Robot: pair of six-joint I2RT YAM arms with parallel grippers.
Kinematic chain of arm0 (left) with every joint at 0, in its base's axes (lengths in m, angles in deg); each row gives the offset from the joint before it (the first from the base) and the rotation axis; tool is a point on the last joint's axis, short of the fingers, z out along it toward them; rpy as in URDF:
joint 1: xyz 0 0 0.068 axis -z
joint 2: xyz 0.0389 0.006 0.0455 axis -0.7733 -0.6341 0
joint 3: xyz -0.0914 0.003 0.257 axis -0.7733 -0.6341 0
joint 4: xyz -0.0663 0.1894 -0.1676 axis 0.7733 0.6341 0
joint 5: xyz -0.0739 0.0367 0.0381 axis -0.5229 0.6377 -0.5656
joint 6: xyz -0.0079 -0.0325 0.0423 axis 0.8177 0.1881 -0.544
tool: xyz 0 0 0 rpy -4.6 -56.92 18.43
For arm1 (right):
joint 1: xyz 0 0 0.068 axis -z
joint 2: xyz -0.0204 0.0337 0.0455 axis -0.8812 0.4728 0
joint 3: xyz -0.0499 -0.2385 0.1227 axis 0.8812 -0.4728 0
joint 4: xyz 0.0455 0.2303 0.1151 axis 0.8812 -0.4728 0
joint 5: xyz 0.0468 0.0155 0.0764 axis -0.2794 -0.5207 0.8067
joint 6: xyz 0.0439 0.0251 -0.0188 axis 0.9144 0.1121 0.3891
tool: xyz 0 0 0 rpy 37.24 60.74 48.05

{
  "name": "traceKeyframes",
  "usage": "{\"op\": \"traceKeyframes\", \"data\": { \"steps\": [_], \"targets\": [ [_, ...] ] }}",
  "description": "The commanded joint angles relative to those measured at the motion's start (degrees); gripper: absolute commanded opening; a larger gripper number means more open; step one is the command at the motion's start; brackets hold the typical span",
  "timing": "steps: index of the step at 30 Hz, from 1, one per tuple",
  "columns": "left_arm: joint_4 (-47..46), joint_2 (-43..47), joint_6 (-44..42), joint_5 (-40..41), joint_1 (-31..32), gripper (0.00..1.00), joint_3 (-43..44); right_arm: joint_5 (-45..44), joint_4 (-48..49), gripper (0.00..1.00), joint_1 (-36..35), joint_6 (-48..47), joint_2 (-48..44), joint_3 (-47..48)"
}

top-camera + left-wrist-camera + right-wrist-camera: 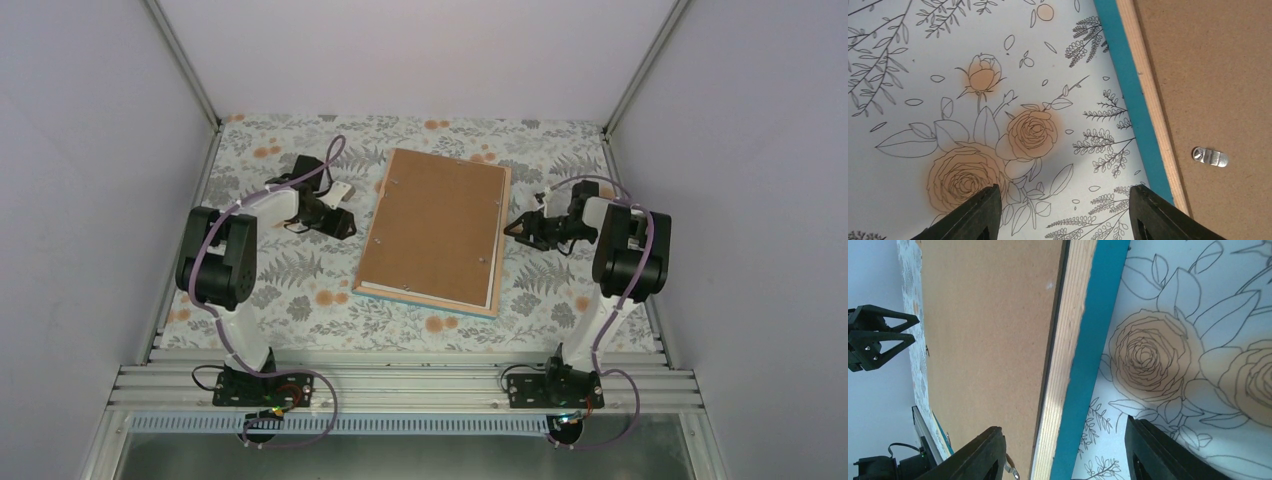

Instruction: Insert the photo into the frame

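**Turquoise frame face down mid-table, both grippers gaping at its sides**

Left gripper: jaws spread wide, nothing between them. Only the floral tablecloth shows in the gap, with an orange rose print under the left-hand finger. The other finger sits just beside the frame's left long edge, on the cloth side. Can't tell if either finger touches anything.

Right gripper: jaws also wide and empty. They straddle the frame's right long edge, with the light wood rim and the turquoise strip both in the gap. One finger is over the board side, the other over the cloth. Can't tell if there's contact.

Frame: lies flat in the middle of the table, wood back up, slightly skewed, long axis running away from the arm bases. The brown backing board sits in the recess and covers nearly the whole back. A metal turn clip lies on the board near the left rim.

White layer peeks out under the board's near edge, with turquoise just below it. Can't tell what that sheet is.

Top view: the two grippers face each other across the frame, both about mid-length.
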Motion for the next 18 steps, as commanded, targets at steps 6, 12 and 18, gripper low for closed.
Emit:
{"op": "traceKeyframes", "data": {
  "steps": [6, 12, 18],
  "targets": [
    [-1.71, -2.30, -1.72, -0.14, 2.04, 0.63, 1.77, -0.88, -0.17, 0.60, -0.78, -1.58, -0.47, -2.28],
    [-2.46, -2.71, -2.03, 0.80, 4.48, 0.63, 1.48, -0.21, -0.55, 0.61, -0.96, -1.91, 0.59, -2.20],
    [-2.25, -3.97, -1.74, 2.89, 6.18, 0.63, 1.51, 0.77, -0.75, 0.61, -1.14, -1.96, 1.79, -1.93]
  ]
}}
